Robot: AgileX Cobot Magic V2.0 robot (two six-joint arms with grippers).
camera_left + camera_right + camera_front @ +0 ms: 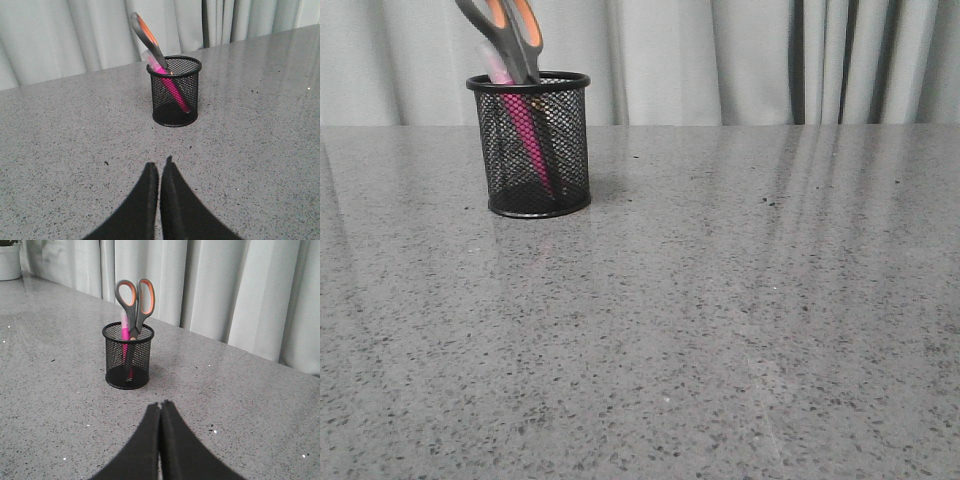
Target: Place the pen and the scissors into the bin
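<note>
The black mesh bin (530, 145) stands upright at the back left of the table. The pink pen (525, 130) leans inside it. The scissors (510, 30) stand in it blades down, grey and orange handles sticking out above the rim. The bin (174, 90), pen (172, 90) and scissors (147, 37) show in the left wrist view, and the bin (128, 361), pen (124, 335) and scissors (135, 297) in the right wrist view. My left gripper (159, 165) is shut and empty, well back from the bin. My right gripper (161, 404) is shut and empty, also apart from it.
The grey speckled table (720, 320) ends at pale curtains (740, 60) behind. A white pot (9, 260) stands at the table's far corner in the right wrist view. Neither arm shows in the front view.
</note>
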